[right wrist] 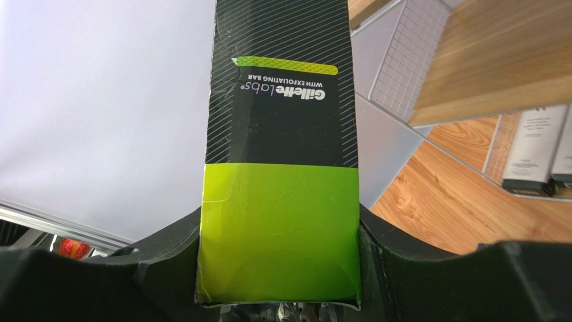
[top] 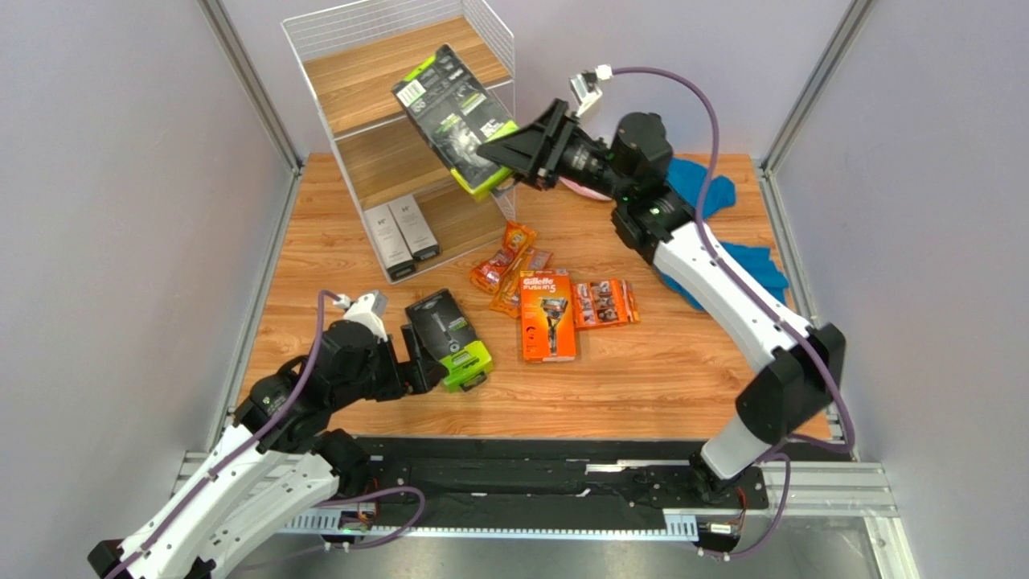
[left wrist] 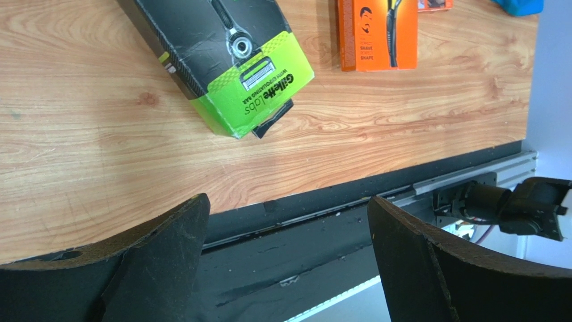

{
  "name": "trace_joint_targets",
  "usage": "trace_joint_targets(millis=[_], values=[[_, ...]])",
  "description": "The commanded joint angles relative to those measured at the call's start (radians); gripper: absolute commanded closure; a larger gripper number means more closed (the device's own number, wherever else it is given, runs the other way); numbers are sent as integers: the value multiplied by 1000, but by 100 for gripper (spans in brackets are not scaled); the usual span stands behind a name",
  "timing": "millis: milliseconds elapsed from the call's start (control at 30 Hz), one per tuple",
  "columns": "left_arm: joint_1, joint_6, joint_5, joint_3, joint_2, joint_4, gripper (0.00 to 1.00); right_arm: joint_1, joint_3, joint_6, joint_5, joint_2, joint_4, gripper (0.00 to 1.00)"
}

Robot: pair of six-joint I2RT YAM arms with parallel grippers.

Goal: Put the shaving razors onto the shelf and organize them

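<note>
L gripper (left wrist: 287,209) wide open, empty, just short of black pack (left wrist: 228,60) flat on table (top: 652,386); lime end reads "Gillette Labs w/ exfoliating bar". Farther: orange box (top: 546,316), "Gillette Fusion5". Far: R gripper (top: 505,152) clamps lime end of second pack (top: 453,111), airborne by shelf (top: 375,66).

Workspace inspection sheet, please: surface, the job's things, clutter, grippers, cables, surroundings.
Surface: wood-grain table, no spills seen.
Job's things: one black Gillette Labs pack held in the air by the shelf; second black pack, orange Gillette box and small orange blister packs lying on the table.
Clutter: blue cloth at the far right; two grey-white boxes on the bottom tier.
Grippers: right gripper clamped on the held pack; left gripper open, empty.
Cables: purple cables along both arms.
Surroundings: grey walls, metal frame rails at the corners and along the front.
</note>
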Motion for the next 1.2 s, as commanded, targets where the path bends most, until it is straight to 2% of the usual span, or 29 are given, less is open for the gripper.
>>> trace_joint_targets(millis=[0, 200, 400, 433, 567, 733, 933, 1033, 1167], values=[[2, -17, 49, -6, -23, 42, 5, 45, 231, 4, -7, 133, 60, 98], [2, -23, 80, -38, -63, 40, 5, 78, 462, 19, 15, 323, 1, 98], [2, -45, 115, -89, -124, 36, 6, 79, 713, 62, 65, 444, -76, 98], [2, -52, 120, -95, -130, 36, 6, 81, 789, 70, 73, 487, -94, 98], [2, -61, 129, -106, -155, 36, 6, 84, 906, 128, 114, 573, -130, 98], [2, -58, 135, -106, -156, 36, 6, 91, 927, 185, 145, 621, -121, 96], [2, -63, 137, -120, -170, 34, 5, 104, 1006, 219, 174, 680, -130, 90], [2, -68, 140, -124, -179, 33, 6, 104, 1013, 236, 179, 687, -130, 84], [2, -71, 135, -129, -185, 36, 6, 105, 993, 239, 174, 679, -127, 70]])
